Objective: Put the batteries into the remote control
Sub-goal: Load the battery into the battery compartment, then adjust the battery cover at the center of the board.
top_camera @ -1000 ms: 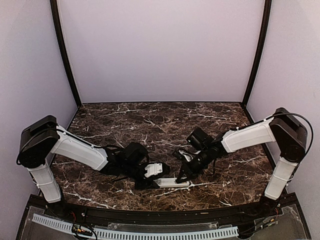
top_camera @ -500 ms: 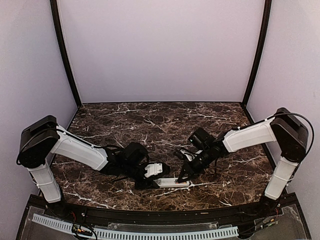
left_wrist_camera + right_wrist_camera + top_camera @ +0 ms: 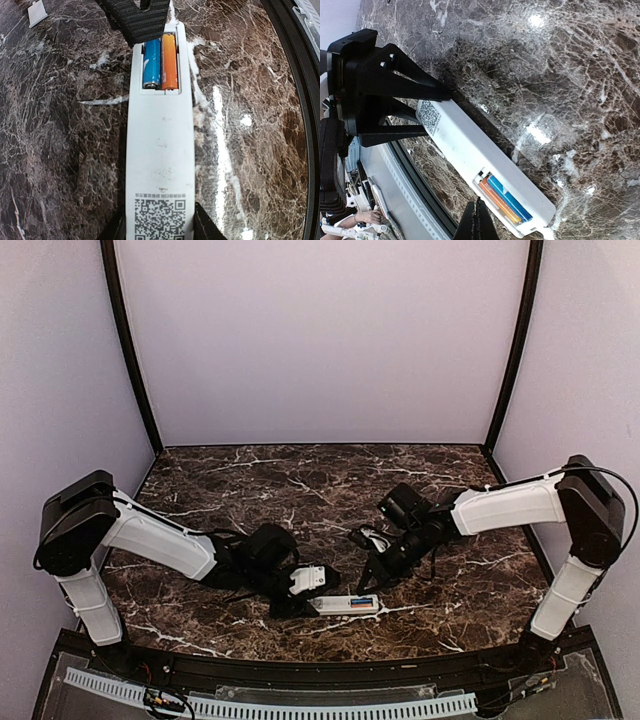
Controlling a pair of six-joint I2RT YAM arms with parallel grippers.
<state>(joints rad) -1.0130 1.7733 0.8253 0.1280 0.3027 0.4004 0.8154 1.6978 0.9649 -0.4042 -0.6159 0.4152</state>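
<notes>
The white remote control [image 3: 345, 605] lies back-up near the table's front edge, its code sticker [image 3: 160, 217] toward my left gripper [image 3: 160, 232], which is shut on that end. In the open compartment the batteries lie side by side, blue [image 3: 152, 64] and orange [image 3: 169, 62]; the right wrist view shows blue [image 3: 510, 197] and orange [image 3: 499, 201] too. My right gripper [image 3: 479, 220] is shut and empty, its tip just off the compartment's near side. In the top view it [image 3: 366, 584] hovers above the remote's right end. Its ribbed fingers [image 3: 137, 17] are clear of the batteries' far ends.
A small pale-grey cover piece [image 3: 36, 12] lies on the dark marble table [image 3: 300, 490] beyond the remote, to the far side. The table's black front rim [image 3: 295, 100] runs close along the remote. Lilac walls enclose the back and sides.
My right gripper has drawn up and back from the remote's right end, so both batteries now show in the compartment. The left gripper and the remote have stayed put.
</notes>
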